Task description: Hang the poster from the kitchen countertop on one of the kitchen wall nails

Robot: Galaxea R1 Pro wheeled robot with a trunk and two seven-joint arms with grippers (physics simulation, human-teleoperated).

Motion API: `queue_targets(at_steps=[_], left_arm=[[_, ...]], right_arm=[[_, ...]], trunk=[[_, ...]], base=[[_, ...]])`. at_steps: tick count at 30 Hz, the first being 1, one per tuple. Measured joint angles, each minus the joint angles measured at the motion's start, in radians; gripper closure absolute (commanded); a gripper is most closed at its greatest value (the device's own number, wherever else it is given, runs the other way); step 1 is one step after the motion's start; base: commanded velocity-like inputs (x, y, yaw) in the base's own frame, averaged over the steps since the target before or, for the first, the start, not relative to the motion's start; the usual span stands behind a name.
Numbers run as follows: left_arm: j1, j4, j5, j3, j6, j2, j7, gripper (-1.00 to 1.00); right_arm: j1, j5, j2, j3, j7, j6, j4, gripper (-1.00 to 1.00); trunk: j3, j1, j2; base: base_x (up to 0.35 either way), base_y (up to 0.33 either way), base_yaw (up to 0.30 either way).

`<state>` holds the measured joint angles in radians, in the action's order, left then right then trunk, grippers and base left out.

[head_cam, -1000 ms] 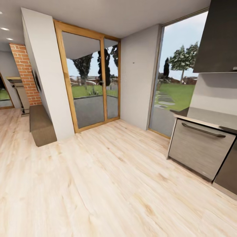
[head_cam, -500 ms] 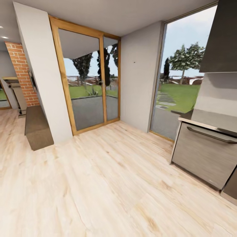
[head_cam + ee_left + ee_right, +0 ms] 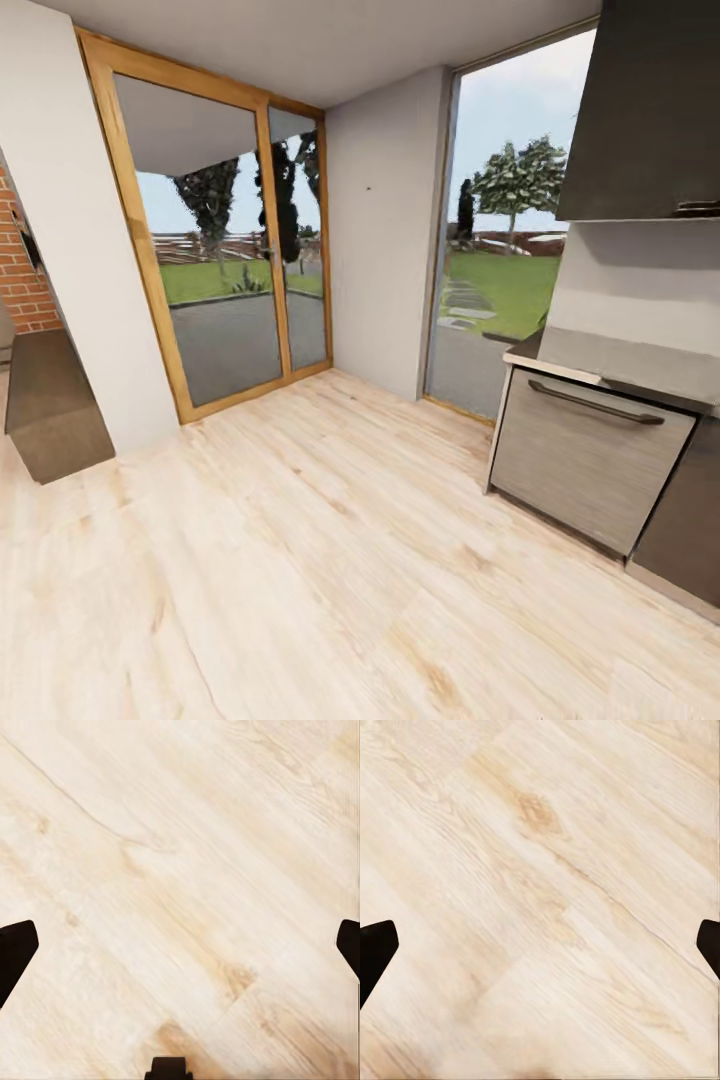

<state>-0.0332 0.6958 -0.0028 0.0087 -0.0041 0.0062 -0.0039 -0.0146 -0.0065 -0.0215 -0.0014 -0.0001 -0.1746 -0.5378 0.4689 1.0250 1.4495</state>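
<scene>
Standing out as a tiny dark speck on the pale grey wall panel between the glazed wooden door and the tall window, a wall nail (image 3: 368,187) sits in the upper middle of the head view, well above the floor. At the right of that view the kitchen countertop (image 3: 560,362) runs off frame over a grey drawer front (image 3: 585,458), beneath a dark wall cabinet (image 3: 645,110); what lies on that slab cannot be made out, and the poster is not among the things these pictures make out.

Judging from this, the robot is on its way: the counter lies ahead and to the right, so the right arm looks nearer to it.

Both wrist views look straight down on pale wood floor (image 3: 330,560). The left gripper (image 3: 180,945) and the right gripper (image 3: 540,945) each have 2 dark fingertips at opposite edges of the view, spread wide and holding nothing
</scene>
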Motion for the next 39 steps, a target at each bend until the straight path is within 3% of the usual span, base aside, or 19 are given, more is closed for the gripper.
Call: queue_targets(at_steps=[39], left_arm=[[0.0, -0.003, -0.001, 0.0, 0.0, 0.0, 0.0, -1.0]], right_arm=[[0.0, 0.0, 0.0, -0.003, -0.001, 0.001, 0.0, -1.0]], trunk=[[-0.013, 0.0, 0.0]], base=[[0.0, 0.0, -0.3]])
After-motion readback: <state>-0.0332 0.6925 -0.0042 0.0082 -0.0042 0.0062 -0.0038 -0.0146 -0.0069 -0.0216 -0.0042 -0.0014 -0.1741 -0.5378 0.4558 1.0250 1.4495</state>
